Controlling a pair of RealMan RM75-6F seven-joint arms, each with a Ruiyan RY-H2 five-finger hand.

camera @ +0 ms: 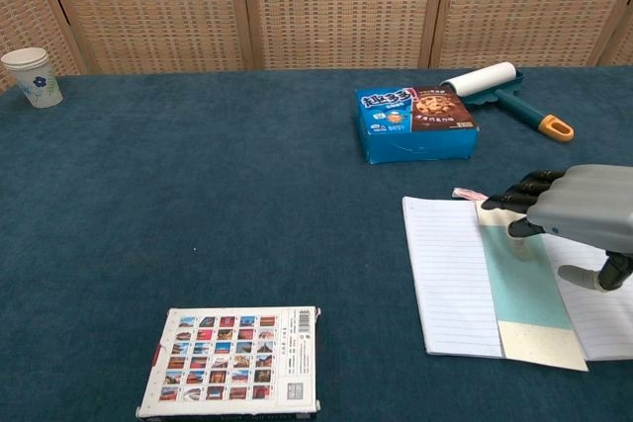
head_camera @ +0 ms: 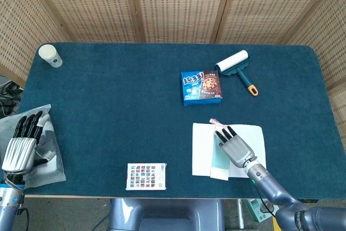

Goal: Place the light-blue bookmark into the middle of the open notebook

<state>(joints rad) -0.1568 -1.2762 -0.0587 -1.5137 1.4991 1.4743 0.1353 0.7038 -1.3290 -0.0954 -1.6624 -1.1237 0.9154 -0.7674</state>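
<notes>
The light-blue bookmark [camera: 522,289] lies along the open notebook [camera: 450,279] under the right hand [camera: 579,216], fingers extended flat, holding nothing; only the head view shows the open, idle left hand [head_camera: 20,145]

A cookie box [camera: 416,122] and lint roller [camera: 499,91] stood behind my notebook [camera: 447,279]; a flat white box and a paper cup were to its left.
</notes>
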